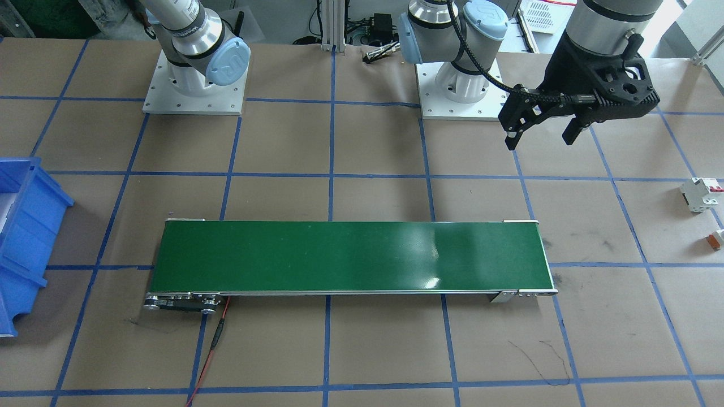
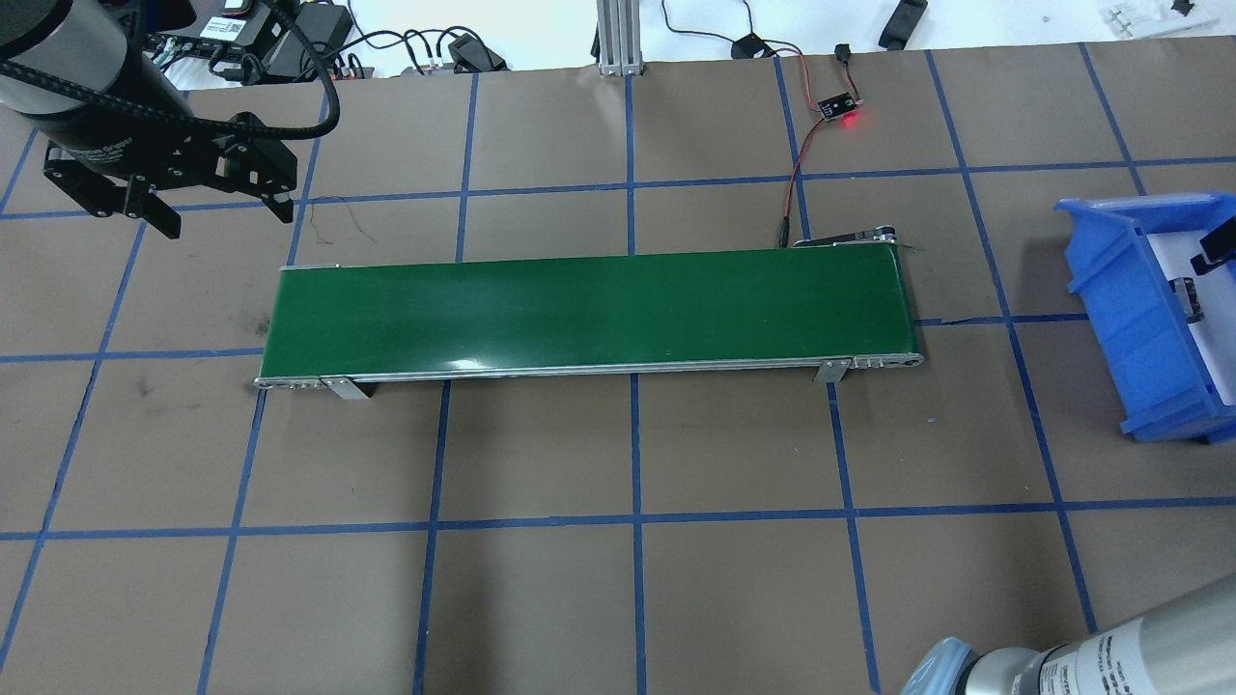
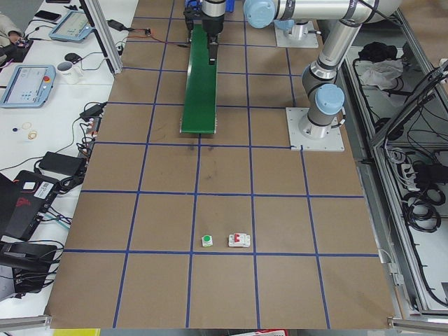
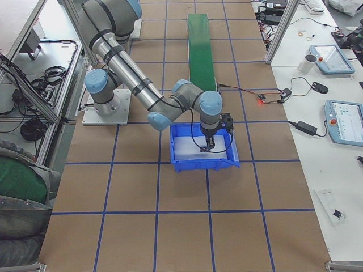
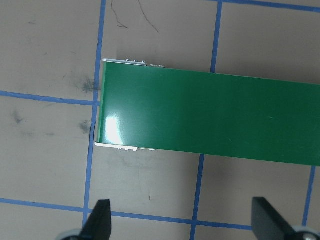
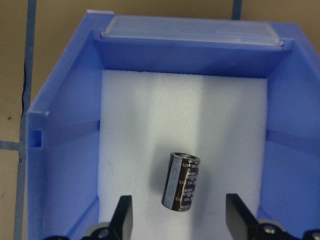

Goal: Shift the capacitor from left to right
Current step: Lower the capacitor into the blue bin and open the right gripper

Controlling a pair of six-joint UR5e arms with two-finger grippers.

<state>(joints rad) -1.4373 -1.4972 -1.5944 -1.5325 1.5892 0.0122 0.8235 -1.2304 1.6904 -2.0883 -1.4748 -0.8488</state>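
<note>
Brown paper table (image 2: 734, 598), blue tape grid (image 2: 632, 516), green conveyor (image 2: 589, 309), capacitor (image 6: 182, 182) in blue bin (image 6: 65, 150), both jaws spread

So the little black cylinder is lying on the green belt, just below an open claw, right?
Not quite. The capacitor lies on the white padding inside the blue bin, not on the green belt. The right wrist-mounted view shows it there, just below the open right claw.
</note>
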